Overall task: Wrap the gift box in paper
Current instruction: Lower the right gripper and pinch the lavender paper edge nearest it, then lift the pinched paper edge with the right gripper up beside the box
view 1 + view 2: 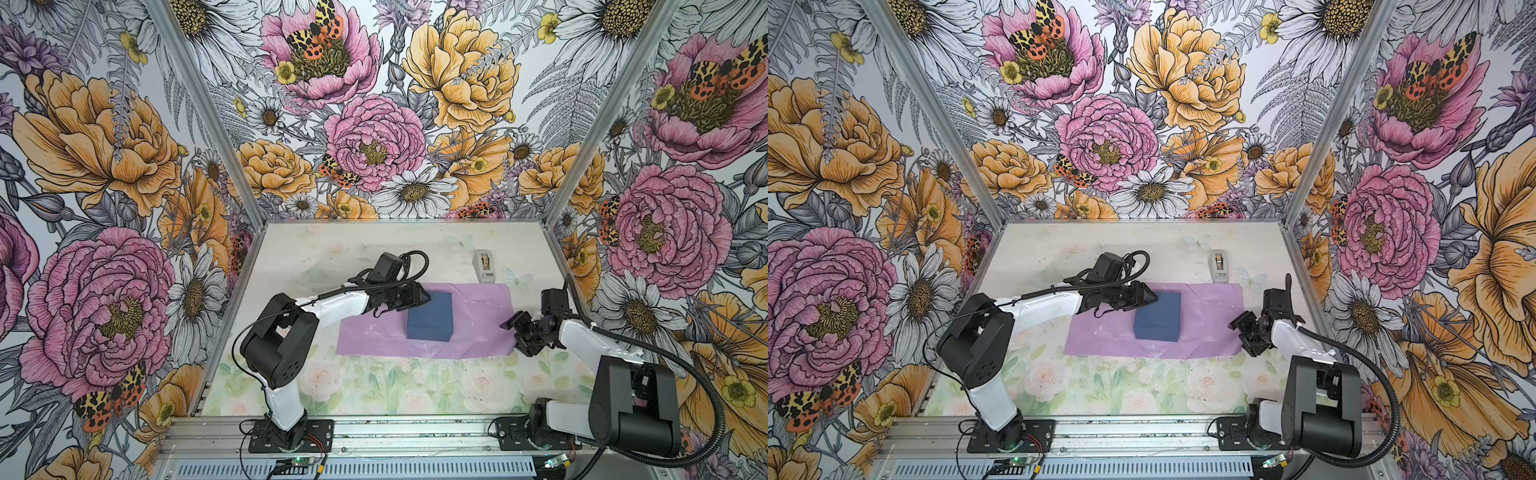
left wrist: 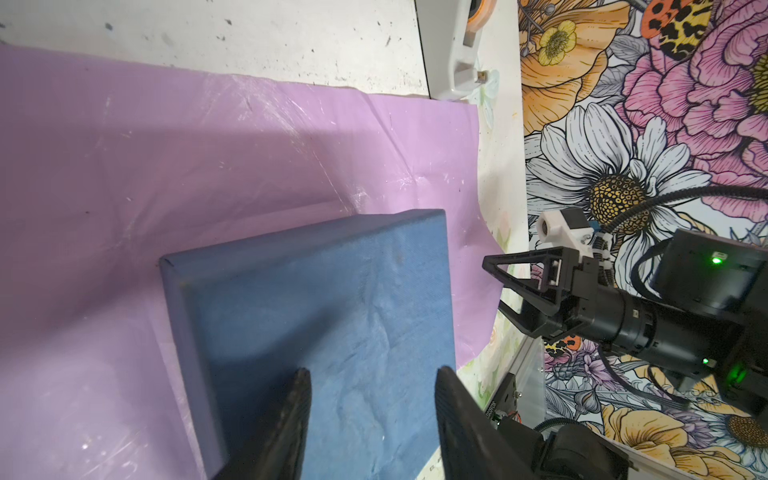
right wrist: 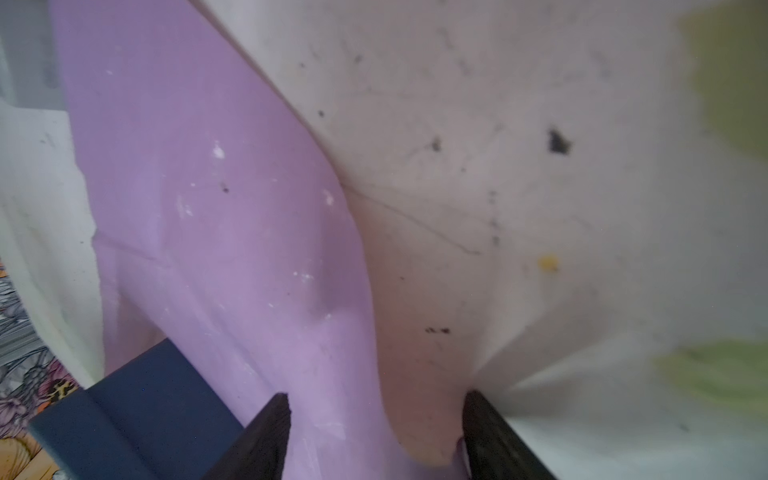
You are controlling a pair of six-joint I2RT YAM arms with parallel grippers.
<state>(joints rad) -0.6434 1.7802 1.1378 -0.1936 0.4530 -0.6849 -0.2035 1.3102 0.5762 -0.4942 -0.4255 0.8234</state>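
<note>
The navy gift box [image 1: 430, 316] [image 1: 1158, 316] rests on the flat lilac paper [image 1: 478, 316] [image 1: 1208, 316], near the sheet's middle. My left gripper [image 1: 426, 296] [image 2: 372, 372] hovers at the box's far left corner, its fingers apart over the box's top face [image 2: 324, 299] with nothing between them. At the sheet's right edge my right gripper [image 1: 511, 336] [image 3: 376, 395] is open. That edge of the paper [image 3: 232, 232] curls up between its fingers. The box's corner [image 3: 137, 407] shows in the right wrist view.
A grey tape dispenser [image 1: 484, 266] [image 1: 1220, 266] [image 2: 457, 50] stands just beyond the paper's far right corner. The floral-printed table [image 1: 374, 386] stretches bare in front of the sheet. Flowered walls enclose the cell on three sides.
</note>
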